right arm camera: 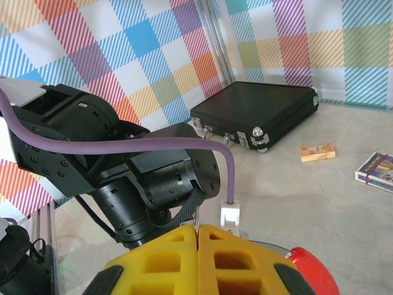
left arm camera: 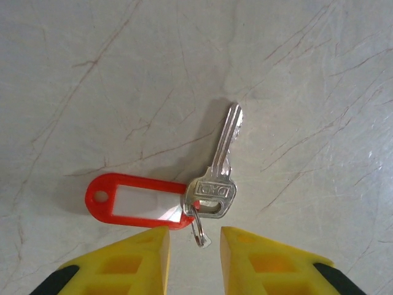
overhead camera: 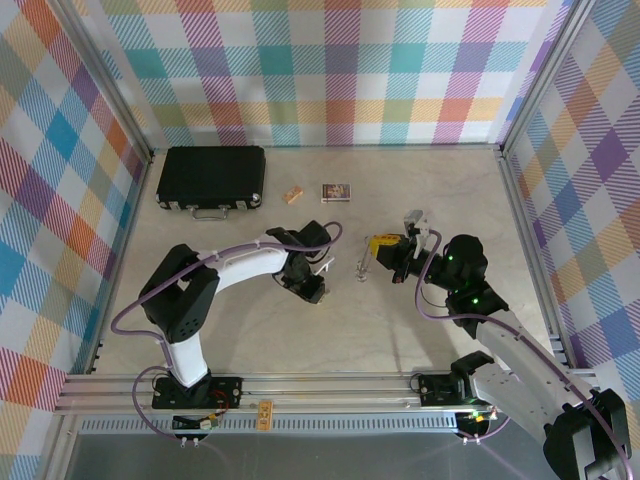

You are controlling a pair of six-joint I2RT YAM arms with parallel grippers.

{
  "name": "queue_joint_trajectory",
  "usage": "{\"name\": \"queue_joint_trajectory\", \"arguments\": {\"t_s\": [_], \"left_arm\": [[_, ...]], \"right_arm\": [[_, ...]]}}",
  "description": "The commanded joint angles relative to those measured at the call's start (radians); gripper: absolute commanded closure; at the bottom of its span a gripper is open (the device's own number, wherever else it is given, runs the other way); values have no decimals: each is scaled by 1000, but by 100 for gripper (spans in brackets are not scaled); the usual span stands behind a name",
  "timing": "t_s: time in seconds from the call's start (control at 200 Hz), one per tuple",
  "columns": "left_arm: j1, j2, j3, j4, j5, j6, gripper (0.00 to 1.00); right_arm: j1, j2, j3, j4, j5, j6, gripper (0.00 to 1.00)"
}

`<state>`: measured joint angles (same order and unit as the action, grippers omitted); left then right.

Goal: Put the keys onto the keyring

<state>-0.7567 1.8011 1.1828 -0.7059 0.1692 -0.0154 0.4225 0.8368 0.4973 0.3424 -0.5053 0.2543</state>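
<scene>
Left gripper [left arm camera: 195, 238] hangs just above the table [left arm camera: 92, 74] with its yellow fingers [left arm camera: 144, 258] parted to a narrow gap and nothing between them. The keyring [left arm camera: 198, 228], a small split ring, stands tilted on its edge in front of that gap. It is joined to a red tag [left arm camera: 138, 203], which stretches to the left. A silver key [left arm camera: 216, 184] lies with its head on the tag's right end and its blade pointing away from the fingers. The ring seems to pass through the key's head, so I judge this key to be already threaded, though the overlap there is too tight to be sure.

To the right, the right gripper [right arm camera: 198, 232] faces the left arm [right arm camera: 123, 184] with its fingers pressed together. A thin metal sliver stands up out of the seam between them. From above, a slim silver piece [overhead camera: 362, 264] shows just left of the right gripper [overhead camera: 384, 243], near the middle of the table. I take this for a second key pinched edge-on, but cannot confirm its shape.

By my reading the task is about midway. One key appears to sit on the ring and the other is held apart from it. What remains is for the left gripper to take hold of the ring, for the two arms to bring their pieces together, and for the held key to be worked onto the coil.

Along the far side sit a black case [overhead camera: 211, 178], a tan block [overhead camera: 292, 194] and a printed card [overhead camera: 336, 191], well away from the work.
</scene>
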Motion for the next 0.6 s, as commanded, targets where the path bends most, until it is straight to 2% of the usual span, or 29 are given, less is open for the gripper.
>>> {"name": "queue_joint_trajectory", "arguments": {"t_s": [0.0, 0.355, 0.595], "left_arm": [[-16, 13, 16, -32, -17, -31, 72], [-26, 42, 23, -33, -22, -38, 72], [-26, 48, 24, -32, -17, -37, 81]], "right_arm": [[3, -3, -6, 22, -17, 11, 100], [4, -3, -5, 23, -18, 12, 100], [4, -2, -6, 23, -19, 14, 100]]}}
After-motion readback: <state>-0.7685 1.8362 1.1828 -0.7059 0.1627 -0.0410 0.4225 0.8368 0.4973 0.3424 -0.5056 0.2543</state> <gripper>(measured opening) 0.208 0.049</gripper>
